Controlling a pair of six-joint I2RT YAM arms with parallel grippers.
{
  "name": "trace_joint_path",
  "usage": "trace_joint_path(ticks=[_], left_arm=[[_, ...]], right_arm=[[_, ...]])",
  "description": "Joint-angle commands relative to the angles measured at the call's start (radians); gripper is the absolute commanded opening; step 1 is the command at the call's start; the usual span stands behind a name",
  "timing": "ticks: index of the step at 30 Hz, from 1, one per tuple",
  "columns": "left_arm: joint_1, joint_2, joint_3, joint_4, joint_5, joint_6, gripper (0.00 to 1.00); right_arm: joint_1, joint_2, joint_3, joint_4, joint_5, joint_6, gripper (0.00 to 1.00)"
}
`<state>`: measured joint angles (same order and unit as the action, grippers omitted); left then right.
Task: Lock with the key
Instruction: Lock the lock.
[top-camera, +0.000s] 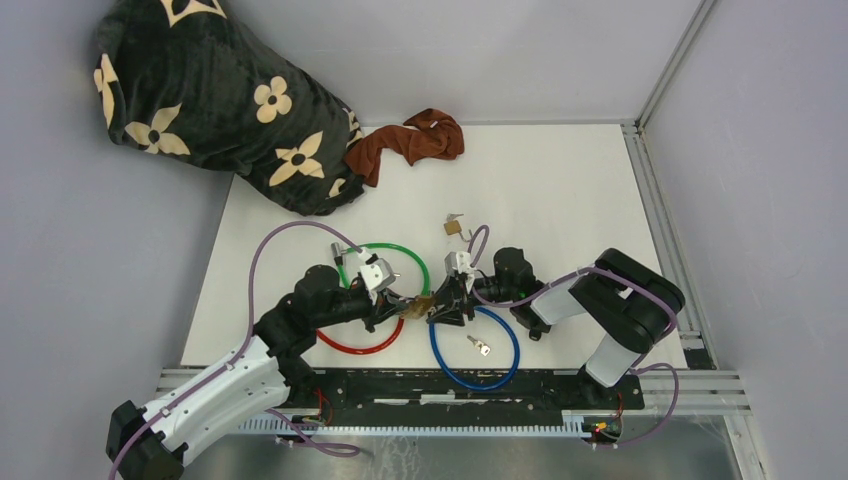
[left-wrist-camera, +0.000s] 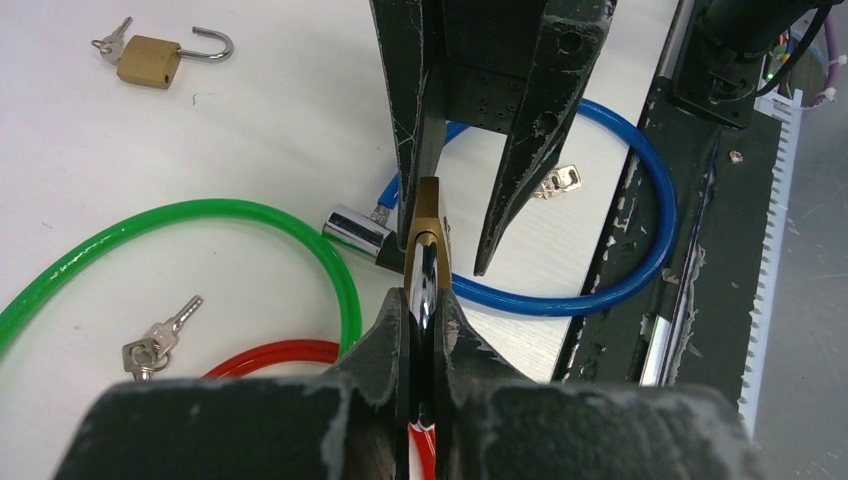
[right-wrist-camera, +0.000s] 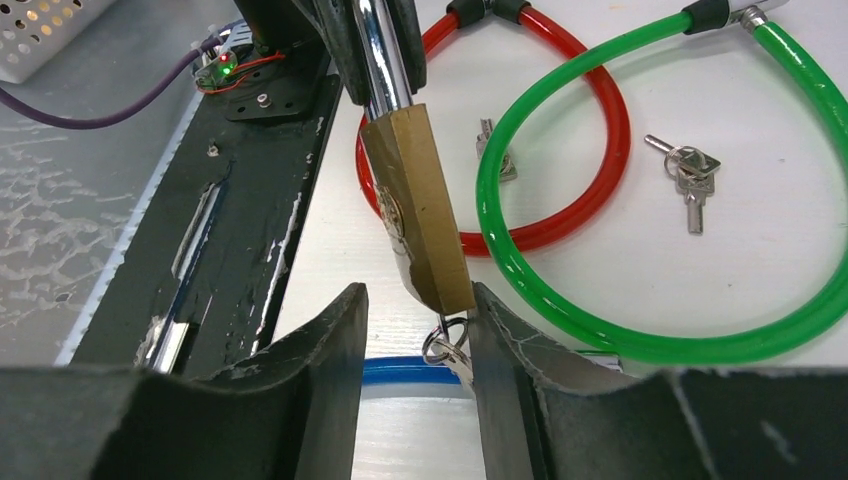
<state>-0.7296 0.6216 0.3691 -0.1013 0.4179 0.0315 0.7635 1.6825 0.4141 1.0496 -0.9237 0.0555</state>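
Jaws of the left gripper (left-wrist-camera: 425, 300) are clamping tight on the shackle (right-wrist-camera: 380, 50) of the padlock (right-wrist-camera: 420, 210), holding it off the table (top-camera: 560, 200) at about 6 o'clock of the white top. Right gripper (right-wrist-camera: 418, 300) is standing part-open, its fingers flanking the lock's lower end. One finger is appearing to touch the brass, and nothing is being gripped. Key (right-wrist-camera: 447, 350) on its ring is dangling from that lower end and is looking seated in the keyway.

Judging progress: presenting and inserting are looking done; turning the key and confirming the latch are remaining. Cannot tell whether the shackle is sitting home.

Padlock body is showing plain brass, with a bright steel shackle.

Farther out, at 12 o'clock from it, a second padlock (top-camera: 453, 227) is lying on the table.
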Motion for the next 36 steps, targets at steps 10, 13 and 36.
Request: trace_joint_path(ticks=[10,13,36], left_arm=[[0.003,-0.006,0.053,0.143,0.024,-0.028,0.02],[0.004,-0.007,0.052,0.143,0.024,-0.028,0.02],[0.017,-0.001,0.178,-0.039,-0.088,0.164,0.02]], right_arm=[[0.002,0.013,-0.014,0.064,-0.023,-0.003,0.14],[0.001,0.007,-0.016,0.073,-0.02,0.013,0.0],[-0.106,-0.267,-0.223,0.028,0.114,0.134,0.0]])
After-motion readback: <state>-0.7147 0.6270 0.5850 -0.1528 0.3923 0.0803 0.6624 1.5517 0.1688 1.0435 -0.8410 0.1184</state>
